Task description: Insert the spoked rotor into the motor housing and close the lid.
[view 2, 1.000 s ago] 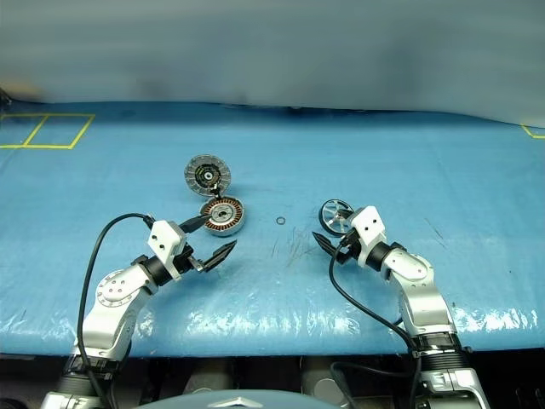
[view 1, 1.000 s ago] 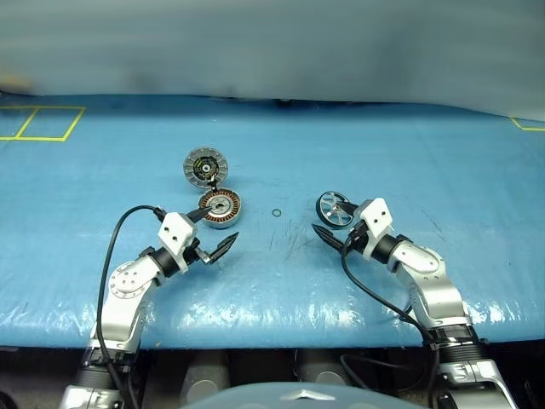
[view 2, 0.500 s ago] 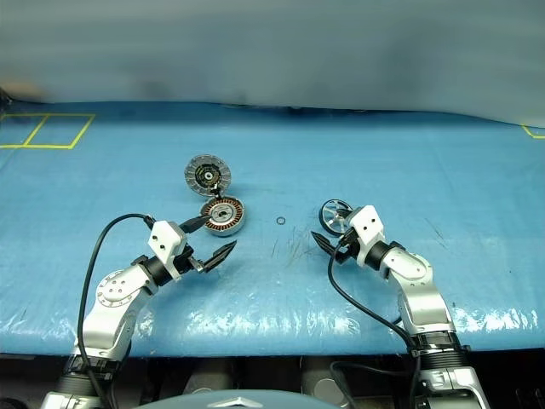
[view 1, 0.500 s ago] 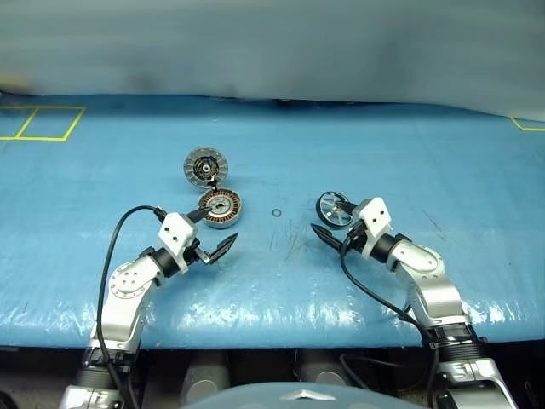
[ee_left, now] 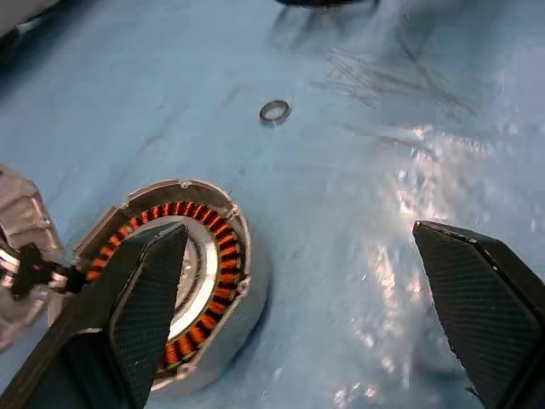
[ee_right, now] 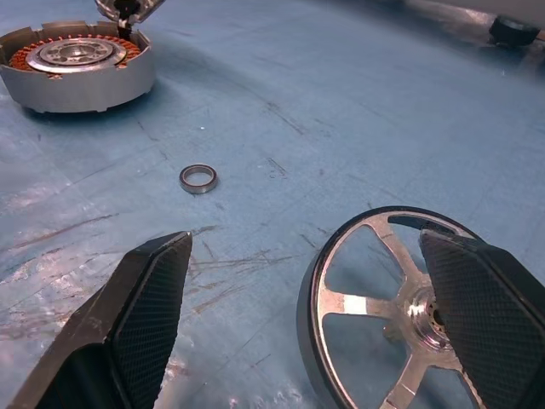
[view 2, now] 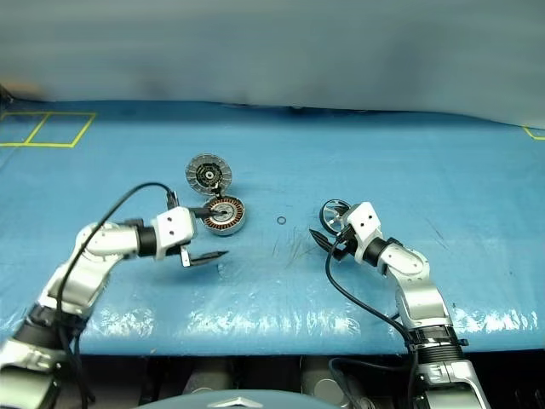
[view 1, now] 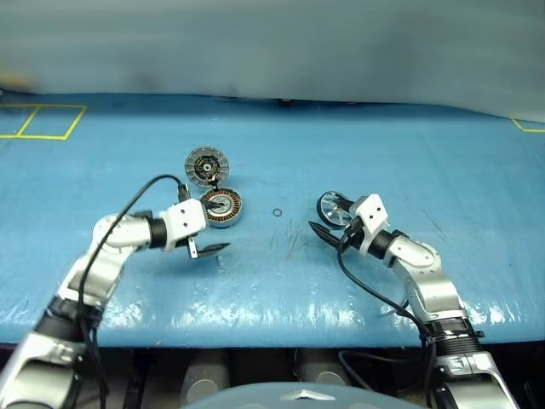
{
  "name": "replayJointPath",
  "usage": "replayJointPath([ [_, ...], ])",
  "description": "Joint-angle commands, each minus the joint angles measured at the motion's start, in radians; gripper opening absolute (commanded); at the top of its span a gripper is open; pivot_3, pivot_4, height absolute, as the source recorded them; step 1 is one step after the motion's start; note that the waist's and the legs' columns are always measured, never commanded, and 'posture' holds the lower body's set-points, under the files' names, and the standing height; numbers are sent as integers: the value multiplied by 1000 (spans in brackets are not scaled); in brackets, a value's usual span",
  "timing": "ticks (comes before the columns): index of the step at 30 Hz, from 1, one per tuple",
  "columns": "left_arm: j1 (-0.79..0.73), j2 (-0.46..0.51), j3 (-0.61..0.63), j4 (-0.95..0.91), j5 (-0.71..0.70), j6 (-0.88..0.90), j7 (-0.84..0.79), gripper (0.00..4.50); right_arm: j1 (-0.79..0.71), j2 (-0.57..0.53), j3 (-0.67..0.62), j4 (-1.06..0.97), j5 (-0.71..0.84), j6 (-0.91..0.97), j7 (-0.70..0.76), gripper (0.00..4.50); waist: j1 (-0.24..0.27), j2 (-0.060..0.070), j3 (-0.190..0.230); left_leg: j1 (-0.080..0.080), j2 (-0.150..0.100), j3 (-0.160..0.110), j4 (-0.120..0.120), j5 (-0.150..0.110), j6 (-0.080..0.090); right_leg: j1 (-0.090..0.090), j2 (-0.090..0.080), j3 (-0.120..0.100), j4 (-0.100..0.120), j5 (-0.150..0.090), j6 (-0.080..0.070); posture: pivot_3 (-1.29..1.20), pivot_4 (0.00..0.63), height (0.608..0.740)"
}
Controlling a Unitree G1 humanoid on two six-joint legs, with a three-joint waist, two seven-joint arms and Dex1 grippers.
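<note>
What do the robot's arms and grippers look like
Both arms are silver-grey metal with black joint bands and a white block at each wrist. A loose black cable loops along each. The left gripper and right gripper each have two black tapered fingers with cross-hatched pads.

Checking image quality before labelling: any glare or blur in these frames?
Left wrist view: bright glare patches on the blue table cover, near fingers soft, motor housing sharp. Right wrist view: spoked rotor and small ring crisp, far edge blurred. Head views: glossy streaks along the cover's front edge, backdrop hazy.
</note>
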Motion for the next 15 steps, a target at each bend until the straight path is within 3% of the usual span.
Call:
replayJointPath([
  [1,-181,66,-107,15,98,-6,-164,4500,-40,0,5,4,3,-25,23,4472,0,0,0,-1,0,0,0,0,0,0,0,0,-1,1,1,0,150,740],
  [7,-553,65,-391,186,381,-99,-462,4500,-89,-26,25,20,-3,-2,73,4472,-3,0,0,-2,0,-1,-1,-1,1,-1,1,0,-2,1,1,0,150,740],
  [15,-687,-10,-497,326,532,-174,-536,4500,-115,-94,22,2,-6,37,126,4472,-5,1,1,-3,0,0,-1,-3,6,-2,1,0,-1,0,-4,0,150,740],
])
